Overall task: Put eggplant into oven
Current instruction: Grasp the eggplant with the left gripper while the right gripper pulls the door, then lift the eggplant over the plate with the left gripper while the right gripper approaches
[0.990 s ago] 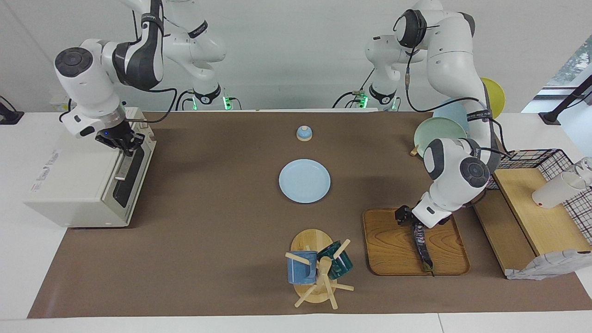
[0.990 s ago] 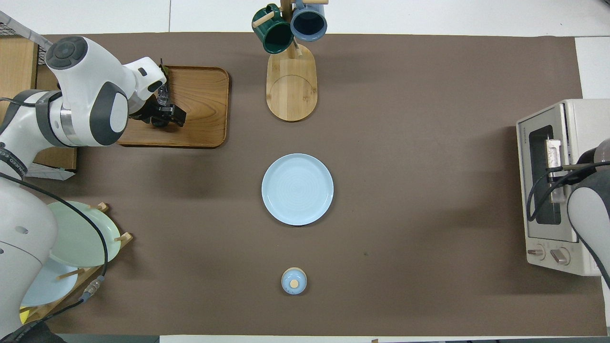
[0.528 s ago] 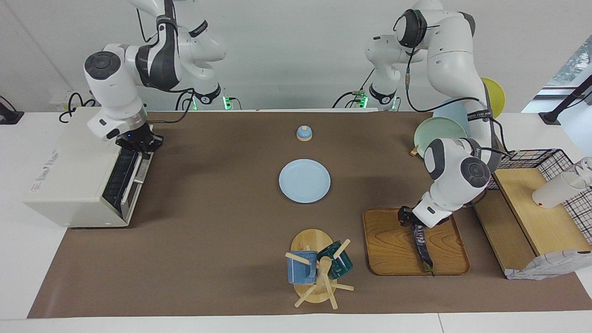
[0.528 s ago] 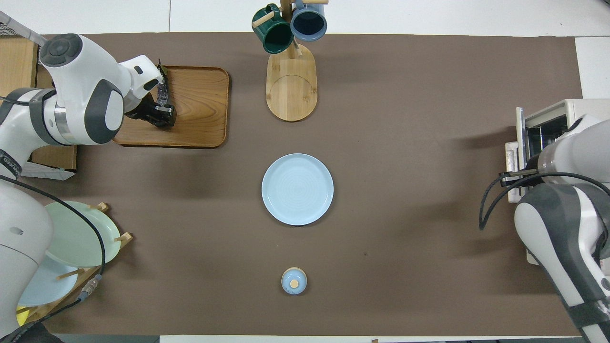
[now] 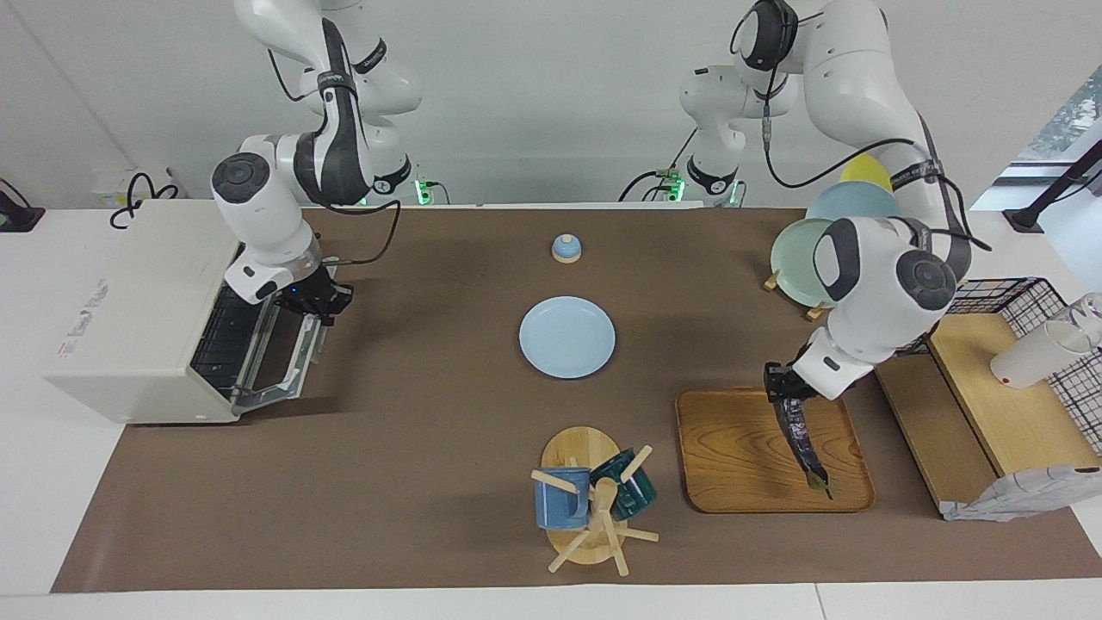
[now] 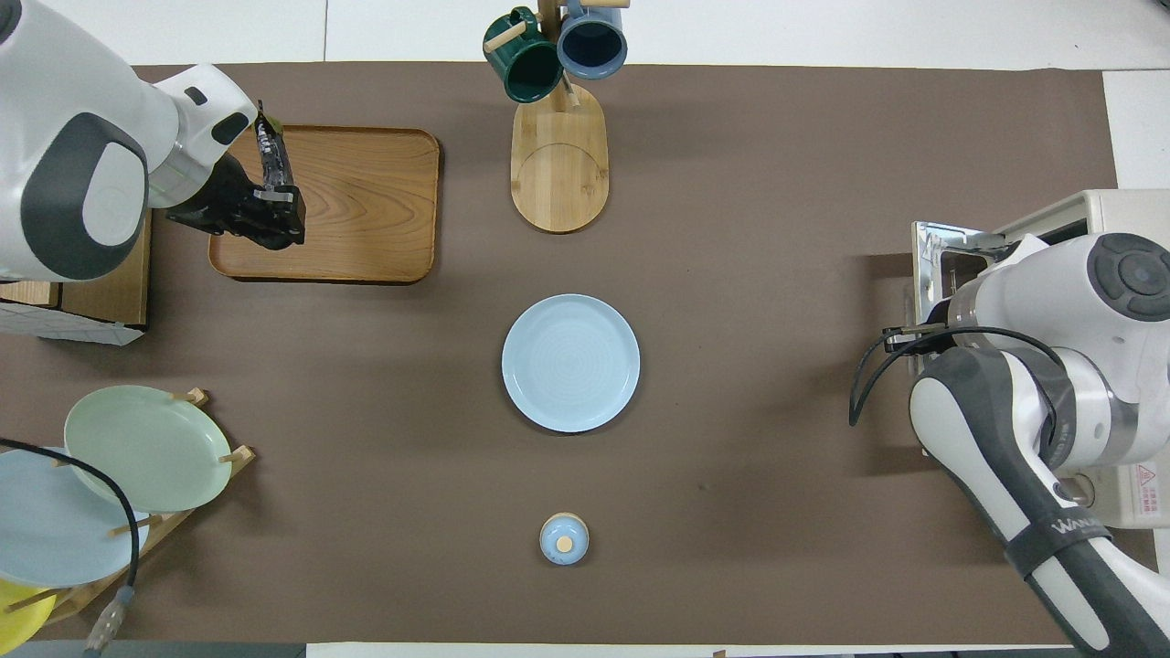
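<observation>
The left gripper (image 5: pixel 785 398) is closed on the eggplant (image 5: pixel 801 443), lifted over the wooden tray (image 5: pixel 732 456). The right gripper (image 5: pixel 317 303) is shut and pressed against the edge of the open oven (image 5: pixel 138 319) door, at the table's right-arm end.

The eggplant (image 5: pixel 801 443) — long, thin, dark purple-black — hangs slanted over a wooden tray (image 5: pixel 732 456), its brownish stem tip lowest. The oven (image 5: pixel 129 327) — boxy, cream-white — sits at the right arm's end of the table, its door (image 5: pixel 284 362) swung down open, wire rack showing inside.
</observation>
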{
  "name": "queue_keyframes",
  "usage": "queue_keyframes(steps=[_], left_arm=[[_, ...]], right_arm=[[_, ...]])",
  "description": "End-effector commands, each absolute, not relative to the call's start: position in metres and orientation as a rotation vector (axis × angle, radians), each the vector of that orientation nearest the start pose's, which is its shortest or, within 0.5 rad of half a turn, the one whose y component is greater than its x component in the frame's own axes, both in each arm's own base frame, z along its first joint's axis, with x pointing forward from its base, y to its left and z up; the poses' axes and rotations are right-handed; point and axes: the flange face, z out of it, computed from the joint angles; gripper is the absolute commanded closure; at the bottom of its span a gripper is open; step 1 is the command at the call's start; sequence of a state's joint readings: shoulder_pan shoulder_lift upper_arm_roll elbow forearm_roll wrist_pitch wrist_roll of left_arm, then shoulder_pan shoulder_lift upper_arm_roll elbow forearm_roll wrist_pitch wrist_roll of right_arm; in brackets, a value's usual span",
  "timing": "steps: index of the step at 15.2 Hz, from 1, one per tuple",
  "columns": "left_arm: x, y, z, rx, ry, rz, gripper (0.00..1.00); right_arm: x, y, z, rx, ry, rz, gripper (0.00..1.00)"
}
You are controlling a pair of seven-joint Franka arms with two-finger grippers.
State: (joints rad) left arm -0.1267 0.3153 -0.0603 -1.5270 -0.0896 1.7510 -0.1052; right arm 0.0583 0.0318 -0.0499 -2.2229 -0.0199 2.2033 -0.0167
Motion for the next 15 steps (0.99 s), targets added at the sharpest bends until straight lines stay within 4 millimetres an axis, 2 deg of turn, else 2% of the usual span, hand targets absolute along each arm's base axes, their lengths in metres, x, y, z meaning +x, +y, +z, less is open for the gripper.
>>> queue_keyframes(steps=[1, 2, 3, 5, 8, 9, 10, 12, 15], left_arm=[[0.58, -0.17, 0.501, -3.28, -0.016, 0.244, 1.0], [0.568, -0.19, 0.503, -3.3, -0.075, 0.269, 1.0], [0.556, -0.215, 0.5, -3.31, -0.072, 0.291, 1.0], [0.532, -0.258, 0.492, -3.329, -0.022, 0.265, 1.0], [0.483, -0.327, 0.461, -3.347, 0.082, 0.183, 1.0], [0.469, -0.352, 0.448, -3.355, 0.114, 0.151, 1.0], [0.453, -0.371, 0.432, -3.362, 0.163, 0.108, 1.0], [0.432, -0.386, 0.408, -3.362, 0.211, 0.078, 1.0], [0.435, -0.393, 0.378, -3.357, 0.206, 0.067, 1.0]], right_arm=[[0.533, -0.029, 0.338, -3.18, -0.008, 0.046, 1.0], [0.534, -0.024, 0.335, -3.155, 0.017, 0.046, 1.0], [0.535, -0.026, 0.323, -3.143, 0.037, 0.06, 1.0], [0.535, -0.02, 0.322, -3.136, 0.035, 0.074, 1.0], [0.536, -0.018, 0.315, -3.132, 0.041, 0.069, 1.0], [0.537, -0.012, 0.314, -3.127, 0.045, 0.071, 1.0], [0.538, 0.005, 0.315, -3.11, 0.049, 0.066, 1.0], [0.537, 0.031, 0.315, -3.093, 0.127, 0.068, 1.0], [0.535, 0.091, 0.321, -3.091, 0.233, 0.057, 1.0]])
